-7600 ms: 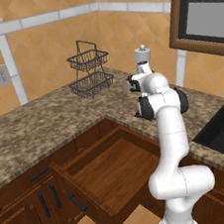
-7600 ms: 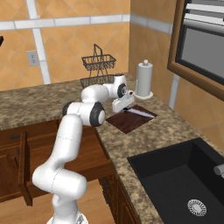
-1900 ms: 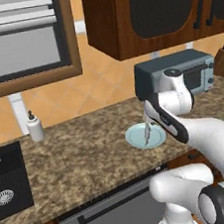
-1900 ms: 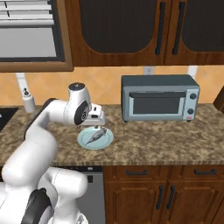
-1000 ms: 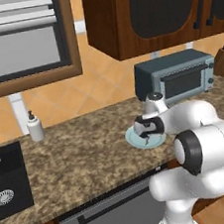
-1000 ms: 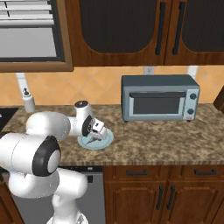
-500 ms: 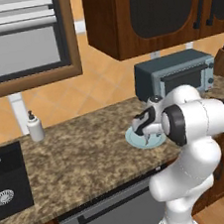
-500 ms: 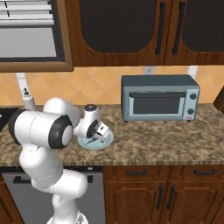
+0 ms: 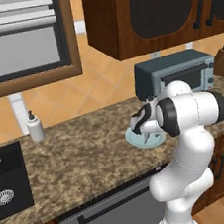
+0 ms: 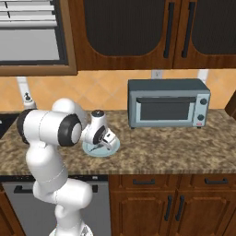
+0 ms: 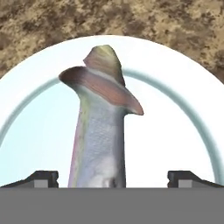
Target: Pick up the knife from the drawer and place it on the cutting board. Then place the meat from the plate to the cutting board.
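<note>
Meat [image 11: 103, 131]: fish-like cut lying on the plate [image 11: 175, 131], on the counter left of the toaster oven [image 10: 168, 102].
Gripper [image 11: 113, 177]: fingers spread, one tip either side of the meat.
Risk: slick, tapering flesh could slip free if pinched off-centre.

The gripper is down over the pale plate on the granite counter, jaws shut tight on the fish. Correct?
Not quite. In the hand view the gripper is open: its fingertips stand well apart on either side of the fish, not touching it. It is indeed down over the plate on the counter.
</note>
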Controlling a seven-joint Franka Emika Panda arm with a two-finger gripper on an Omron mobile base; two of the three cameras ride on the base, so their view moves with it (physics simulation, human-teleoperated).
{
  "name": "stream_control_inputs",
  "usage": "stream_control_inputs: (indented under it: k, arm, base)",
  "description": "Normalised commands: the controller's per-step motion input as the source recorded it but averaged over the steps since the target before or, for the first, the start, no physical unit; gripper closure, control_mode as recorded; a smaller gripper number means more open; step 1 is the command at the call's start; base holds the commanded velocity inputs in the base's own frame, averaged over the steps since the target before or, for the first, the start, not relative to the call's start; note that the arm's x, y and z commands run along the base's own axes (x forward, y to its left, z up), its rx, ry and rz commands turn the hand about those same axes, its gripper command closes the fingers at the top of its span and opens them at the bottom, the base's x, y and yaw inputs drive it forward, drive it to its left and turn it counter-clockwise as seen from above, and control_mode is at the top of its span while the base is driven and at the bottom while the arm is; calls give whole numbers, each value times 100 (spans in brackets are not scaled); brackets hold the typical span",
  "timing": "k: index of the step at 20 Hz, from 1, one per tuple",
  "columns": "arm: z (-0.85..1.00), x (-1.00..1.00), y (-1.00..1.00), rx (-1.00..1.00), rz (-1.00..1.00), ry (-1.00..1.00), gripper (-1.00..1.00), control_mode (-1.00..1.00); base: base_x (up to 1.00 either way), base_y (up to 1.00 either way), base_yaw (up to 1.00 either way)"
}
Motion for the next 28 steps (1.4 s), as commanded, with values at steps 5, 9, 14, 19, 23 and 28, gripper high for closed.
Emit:
stream_control_inputs:
  k: [5,9,14,19,23,28]
  arm:
    - [-4,-51,1,0,-1,-6,100,-100]
    - [26,-64,0,0,0,-15,100,-100]
    - [100,-42,0,1,0,-29,100,-100]
    - [100,-4,0,4,0,-8,100,-100]
    - [100,-3,0,6,1,30,100,-100]
    - [100,-39,0,4,0,41,100,-100]
  base:
    - [0,0,0]
    - [0,0,0]
    - [0,0,0]
    - [0,0,0]
    - [0,0,0]
    - [0,0,0]
